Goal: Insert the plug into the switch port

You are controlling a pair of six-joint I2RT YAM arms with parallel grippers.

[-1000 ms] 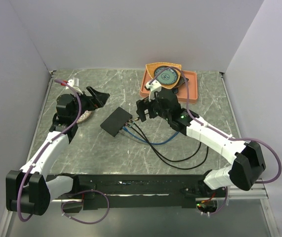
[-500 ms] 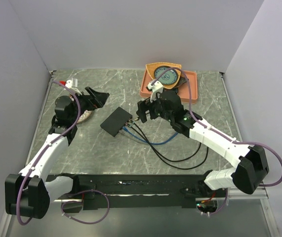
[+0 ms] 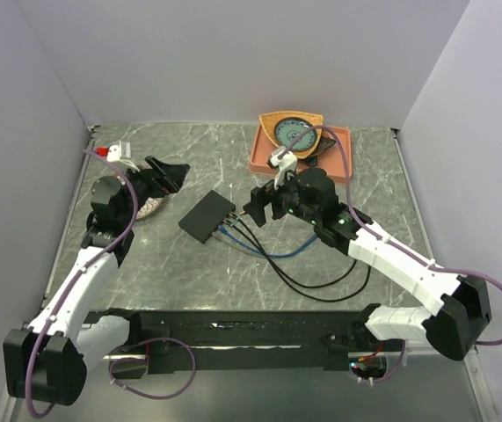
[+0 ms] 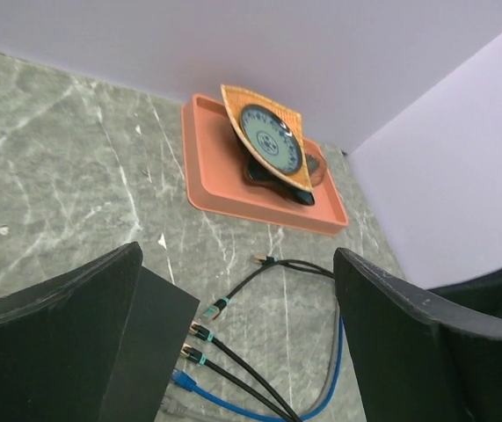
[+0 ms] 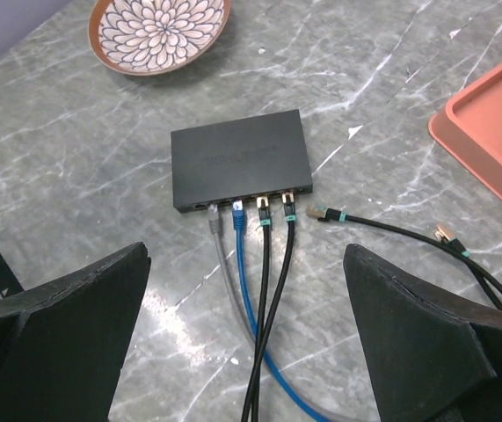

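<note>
Right fingers (image 3: pixel 256 207): apart, holding nothing, poised over the tabletop (image 5: pixel 101 220) on the port side of the switch (image 5: pixel 237 158). Plug (image 5: pixel 319 212) lies loose, just beside the switch's right corner, tip toward it, not inserted. In the right wrist view it sits at mid-height, just above the level of the two fingertips, nearer the right one. Switch port edge (image 5: pixel 242 199) carries grey, blue and two black cables (image 5: pixel 264 290); a free port is too small to make out. Left fingers (image 3: pixel 168 172): apart, empty, on the switch's opposite side. Second loose plug (image 5: pixel 441 234) lies farther from the switch.
</note>
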